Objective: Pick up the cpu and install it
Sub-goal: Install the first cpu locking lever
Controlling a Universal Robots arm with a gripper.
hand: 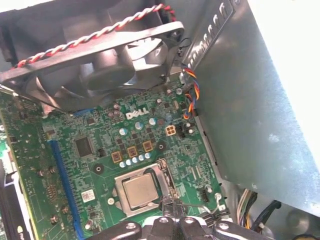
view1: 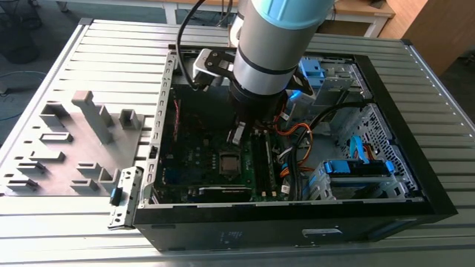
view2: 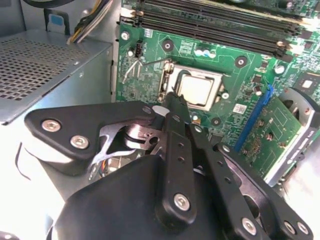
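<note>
Hand [view2: 175, 102] near the cpu [view2: 196, 89], flat in its motherboard socket [view2: 215, 77]

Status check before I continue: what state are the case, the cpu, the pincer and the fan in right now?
computer case: lying on its side, side panel off, inside exposed.
cpu: lying flat in the motherboard socket, not gripped.
pincer: shut, holding nothing, tip at the socket's edge.
fan: in place inside the case, twisted wires running over it.
</note>
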